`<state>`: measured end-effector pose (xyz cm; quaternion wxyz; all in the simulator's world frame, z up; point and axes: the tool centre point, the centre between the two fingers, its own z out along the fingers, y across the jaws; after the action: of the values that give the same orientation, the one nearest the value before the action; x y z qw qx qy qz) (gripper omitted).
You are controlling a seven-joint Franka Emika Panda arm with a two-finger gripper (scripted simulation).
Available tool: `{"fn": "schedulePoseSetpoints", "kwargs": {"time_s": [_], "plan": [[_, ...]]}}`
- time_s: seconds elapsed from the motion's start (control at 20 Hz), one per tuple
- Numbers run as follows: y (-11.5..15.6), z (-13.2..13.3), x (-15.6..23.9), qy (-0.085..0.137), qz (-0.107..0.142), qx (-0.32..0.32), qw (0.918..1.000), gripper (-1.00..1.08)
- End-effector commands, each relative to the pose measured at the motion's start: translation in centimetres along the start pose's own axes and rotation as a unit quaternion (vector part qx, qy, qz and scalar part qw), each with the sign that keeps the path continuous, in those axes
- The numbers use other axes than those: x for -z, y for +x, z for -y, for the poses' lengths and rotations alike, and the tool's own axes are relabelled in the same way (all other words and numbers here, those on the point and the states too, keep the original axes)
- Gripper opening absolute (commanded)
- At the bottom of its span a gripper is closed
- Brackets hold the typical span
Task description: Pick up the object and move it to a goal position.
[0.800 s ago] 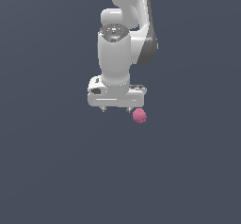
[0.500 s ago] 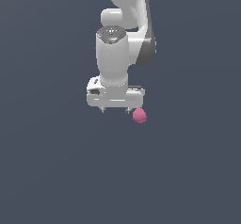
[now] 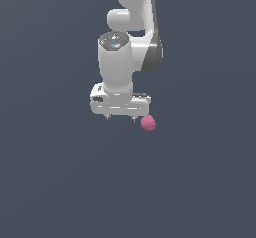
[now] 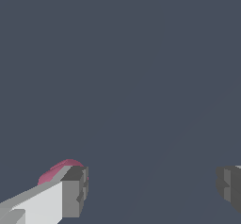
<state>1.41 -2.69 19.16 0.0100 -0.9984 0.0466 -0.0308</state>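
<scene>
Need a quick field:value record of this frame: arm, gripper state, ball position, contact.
arm: white Panda arm, wrist pointing down
gripper: gripper open, wide gap between its fingers
object: pink ball, small and roundish
ball vs gripper: outside the gap, just beyond one finger, on the exterior view's right
grasp: none, nothing between the fingers
contact: ball sits close against the outer side of that finger; cannot tell if touching
surroundings: plain dark grey background, nothing else visible

Two cameras, one scene, a plain dark floor.
The exterior view looks from a distance, seeing the gripper (image 3: pixel 120 117) with the pink ball (image 3: pixel 148 123) at its 4 o'clock; the wrist view looks close past the fingertips (image 4: pixel 75 191), sharing that ball (image 4: pixel 59 167).
</scene>
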Motion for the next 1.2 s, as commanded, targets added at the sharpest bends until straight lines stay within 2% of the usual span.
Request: {"fn": "schedulePoseSetpoints", "kwargs": {"time_s": [0.0,0.35,0.75,0.95,1.15], "plan": [[-0.3,0.5,-0.4,0.000,0.002,0.009,1.0000,1.00],[-2.8,4.4,-3.5,-0.004,0.012,0.083,0.9965,1.00],[-7.6,10.0,-7.9,-0.005,0.028,0.201,0.9792,1.00],[-9.0,11.3,-8.9,-0.004,0.031,0.229,0.9728,1.00],[-9.1,11.5,-9.0,-0.004,0.032,0.232,0.9722,1.00]]}}
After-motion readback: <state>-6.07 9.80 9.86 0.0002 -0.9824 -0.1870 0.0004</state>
